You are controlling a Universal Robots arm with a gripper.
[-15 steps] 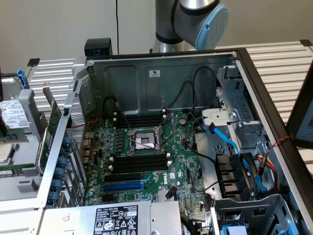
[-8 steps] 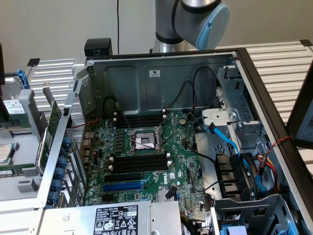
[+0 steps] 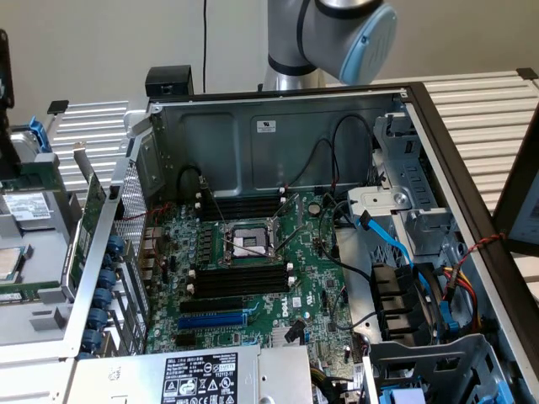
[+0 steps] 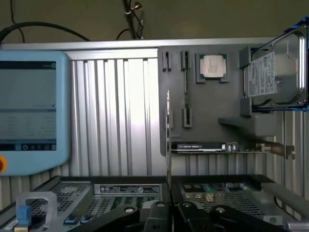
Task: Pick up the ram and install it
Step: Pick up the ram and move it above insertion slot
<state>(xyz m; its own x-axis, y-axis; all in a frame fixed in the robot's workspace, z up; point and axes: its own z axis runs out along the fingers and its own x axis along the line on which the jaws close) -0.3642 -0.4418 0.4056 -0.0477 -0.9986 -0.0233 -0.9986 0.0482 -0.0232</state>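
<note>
Rising edge-on from between the clenched fingers of the one pincer [image 4: 170, 209], one ram [image 4: 168, 135] is gripped and is seen as a thin, pale strip against the grey tray [image 4: 227, 104] and the open computer case [image 4: 120, 182]; its faces cannot be made out. On the tray, one more green stick [image 4: 185, 94], one processor chip [image 4: 211, 65] and one hard drive [image 4: 277, 72] are counted. One motherboard [image 3: 312, 278] is seen inside the case.

tray [image 4: 207, 108] — ram [image 4: 185, 92] on it | processor [image 4: 212, 66] between ram and drive [image 4: 277, 67]
</note>
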